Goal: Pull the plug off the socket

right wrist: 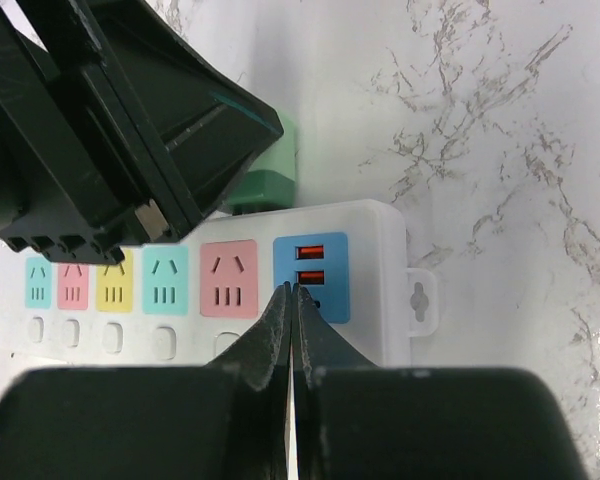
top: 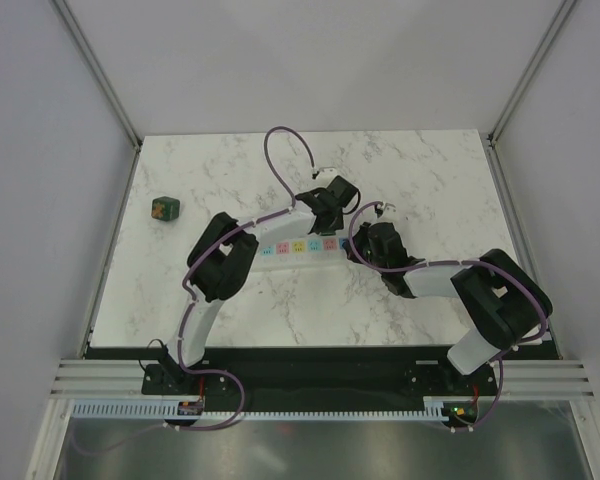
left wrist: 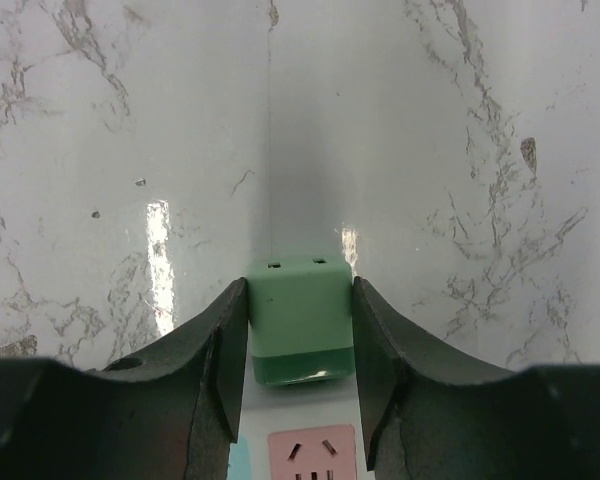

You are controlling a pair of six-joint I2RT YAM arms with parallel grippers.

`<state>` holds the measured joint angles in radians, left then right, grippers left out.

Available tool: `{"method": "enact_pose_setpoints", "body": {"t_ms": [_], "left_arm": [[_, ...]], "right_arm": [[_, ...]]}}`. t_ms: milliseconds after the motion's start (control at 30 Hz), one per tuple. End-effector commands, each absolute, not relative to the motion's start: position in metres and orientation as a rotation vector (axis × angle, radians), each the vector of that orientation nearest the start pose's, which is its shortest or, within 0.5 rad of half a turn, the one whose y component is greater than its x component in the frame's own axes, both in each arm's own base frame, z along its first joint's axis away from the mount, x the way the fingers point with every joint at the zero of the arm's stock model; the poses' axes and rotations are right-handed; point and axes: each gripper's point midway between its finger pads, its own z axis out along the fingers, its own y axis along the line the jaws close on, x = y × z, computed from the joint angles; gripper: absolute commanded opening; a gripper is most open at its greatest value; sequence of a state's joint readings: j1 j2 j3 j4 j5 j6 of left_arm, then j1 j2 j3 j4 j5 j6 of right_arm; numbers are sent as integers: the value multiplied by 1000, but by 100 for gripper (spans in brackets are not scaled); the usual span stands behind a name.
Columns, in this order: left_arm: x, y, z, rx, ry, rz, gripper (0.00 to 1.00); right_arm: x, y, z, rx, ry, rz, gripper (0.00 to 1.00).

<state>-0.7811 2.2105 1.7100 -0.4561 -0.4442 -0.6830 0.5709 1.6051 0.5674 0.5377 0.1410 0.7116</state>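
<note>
A dark green cube with an orange mark lies on the table at the far left, well apart from the socket. The socket (top: 300, 248) is a white strip with pastel outlets, at mid-table; it also shows in the right wrist view (right wrist: 370, 260). My left gripper (left wrist: 300, 290) is shut on the plug, a smaller bright-green block (left wrist: 300, 318) that stands against the strip's far side, with both fingers touching its sides. My right gripper (right wrist: 293, 290) is shut and empty, its tips down on the strip by the blue USB outlet (right wrist: 311, 265).
Both arms meet over the strip's right end in the top view. The left gripper's body (right wrist: 130, 130) looms over the strip's far edge in the right wrist view. A mounting tab (right wrist: 420, 300) sticks out at the strip's right end. Grey walls surround the marble table (top: 430, 180).
</note>
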Motion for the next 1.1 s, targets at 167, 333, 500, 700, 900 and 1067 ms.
{"method": "enact_pose_setpoints", "body": {"t_ms": [167,333,500,700,900,1067], "left_arm": [[452,-320,61,-291,2311,-80,2],[463,-322,71,-207,2264,-34,2],[467,-305,85,-238,2247,-48,2],[461,-244,124,-278,2258,-84,2],[422,-132,143,-483,2261,-25,2],[377,-30,135,-823,2226,104,2]], "right_arm": [[316,210,-2,216,2302,524,0],[315,211,-2,213,2302,529,0],[317,211,1,209,2292,533,0],[317,213,2,198,2290,538,0],[318,214,2,199,2291,547,0],[318,216,1,193,2294,554,0]]}}
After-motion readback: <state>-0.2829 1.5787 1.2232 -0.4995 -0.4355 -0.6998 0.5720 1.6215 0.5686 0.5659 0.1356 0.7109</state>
